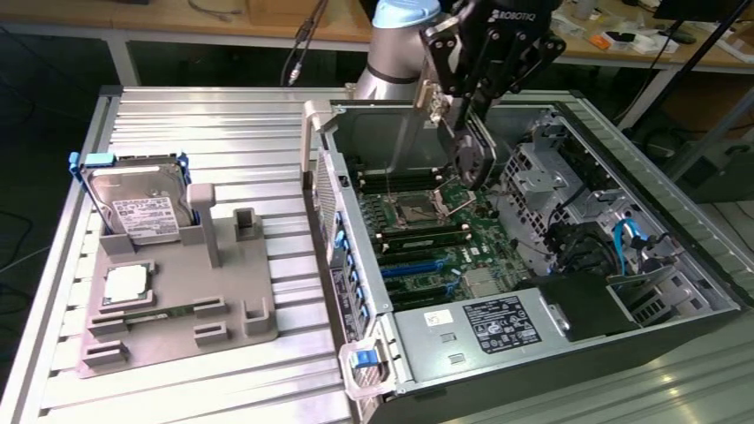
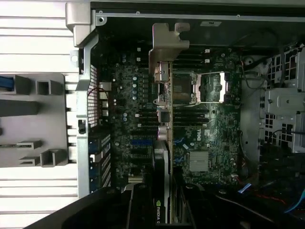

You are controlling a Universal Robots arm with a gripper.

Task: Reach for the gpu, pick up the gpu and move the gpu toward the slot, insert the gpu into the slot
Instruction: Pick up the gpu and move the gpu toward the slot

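1. we see the gripper (image 2: 162, 207) pinching one gpu (image 2: 162, 157), edge-on above the green motherboard (image 1: 471, 231).
2. its long axis lies crosswise to the blue slot (image 1: 410, 265), with the bracket end away from the gripper.
3. we count one hard drive (image 1: 141, 208), standing well apart.

Bright, even light whitens the ribbed table (image 1: 200, 124) beside me; under my wrist the computer case (image 2: 83, 157) interior sits dim.
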